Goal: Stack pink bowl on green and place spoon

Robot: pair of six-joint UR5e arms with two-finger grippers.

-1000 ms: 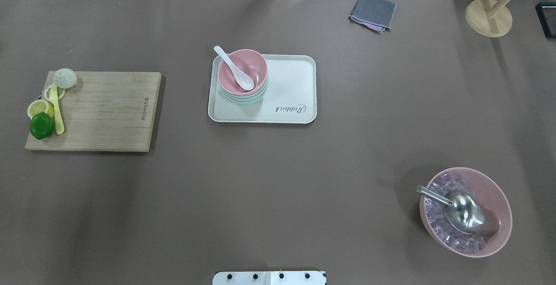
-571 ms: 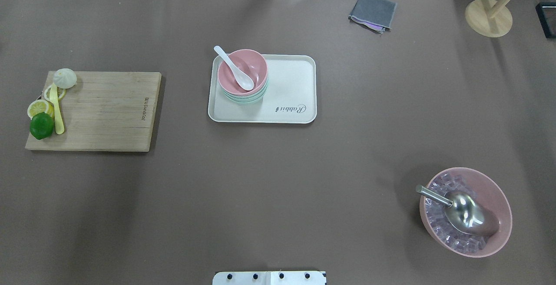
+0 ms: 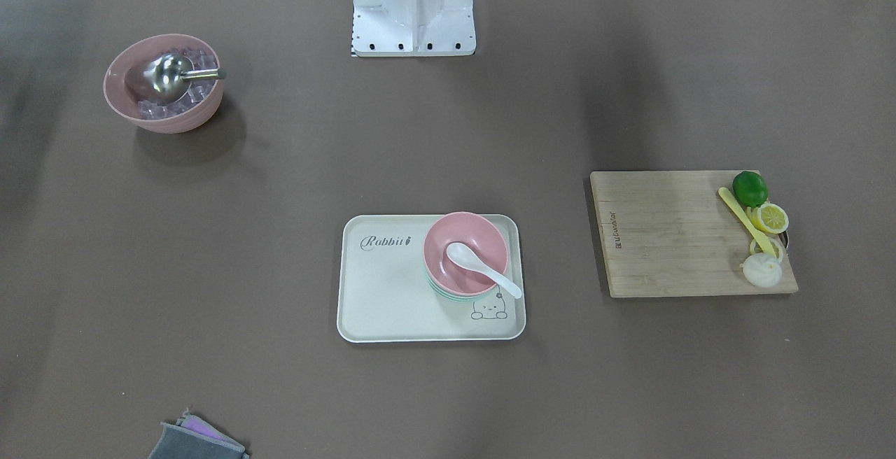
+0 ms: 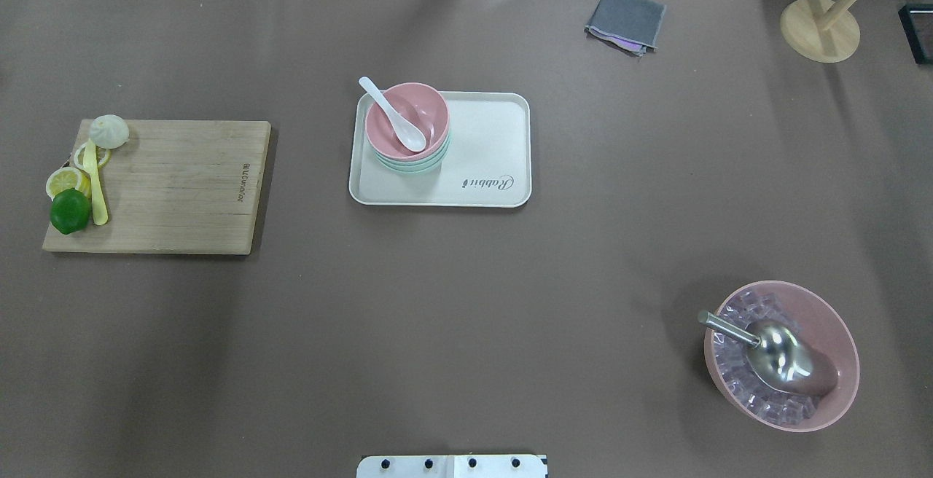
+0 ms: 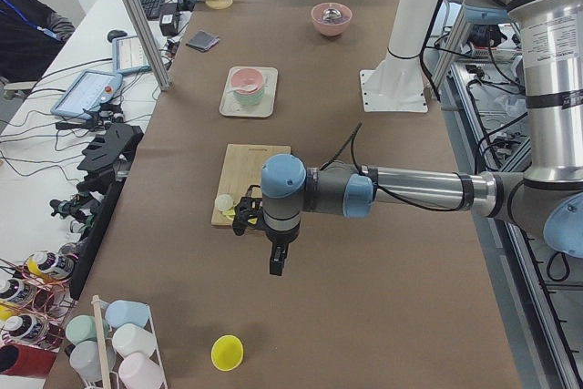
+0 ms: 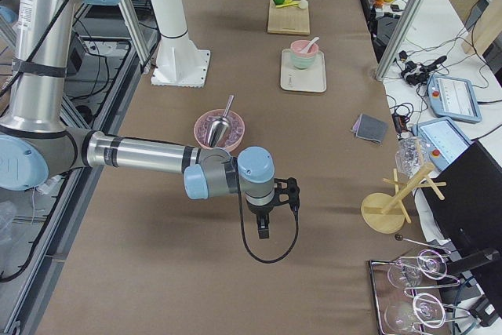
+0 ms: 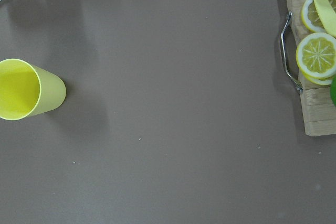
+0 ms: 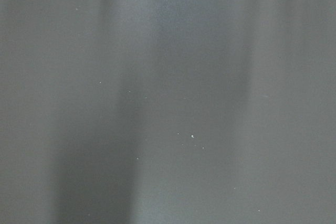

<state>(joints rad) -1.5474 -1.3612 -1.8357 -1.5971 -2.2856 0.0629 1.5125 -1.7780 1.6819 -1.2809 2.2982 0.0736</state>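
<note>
The pink bowl [image 4: 407, 121] sits nested on the green bowl [image 4: 412, 165] at the left end of the cream tray [image 4: 481, 150]. The white spoon [image 4: 393, 115] lies in the pink bowl, its handle over the far-left rim. The stack also shows in the front view [image 3: 465, 252]. My left gripper [image 5: 276, 261] hangs over bare table beyond the cutting board, seen only in the exterior left view. My right gripper [image 6: 263, 227] hangs over bare table past the ice bowl, seen best in the exterior right view. I cannot tell whether either is open or shut.
A wooden cutting board [image 4: 175, 186] with lime, lemon slices, bun and yellow knife lies at left. A large pink bowl [image 4: 781, 354] of ice with a metal scoop stands at front right. A grey cloth [image 4: 625, 19], a wooden stand [image 4: 820, 28] and a yellow cup [image 7: 26, 88] are around.
</note>
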